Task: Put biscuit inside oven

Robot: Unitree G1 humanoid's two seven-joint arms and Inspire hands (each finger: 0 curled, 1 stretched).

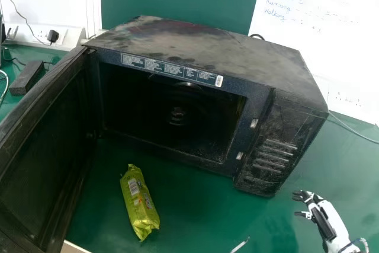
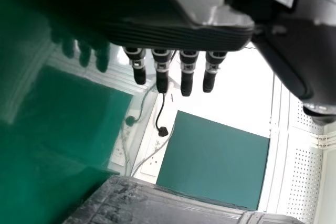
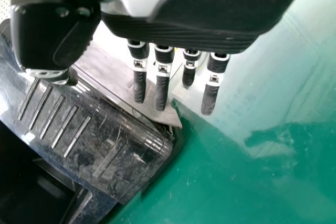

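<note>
Biscuit (image 1: 140,202) on tabletop (image 1: 195,211) in front of open oven (image 1: 207,51), R robot hand (image 1: 325,220) open nr its R side, L robot hand (image 2: 178,34) open too

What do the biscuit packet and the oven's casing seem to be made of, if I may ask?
The biscuit packet looks like thin, glossy plastic film: it is creased and its ends are crimped. The oven seems to have a dark, painted metal casing, judging by the dull, smudged top and straight edges, though plastic cannot be ruled out.
</note>
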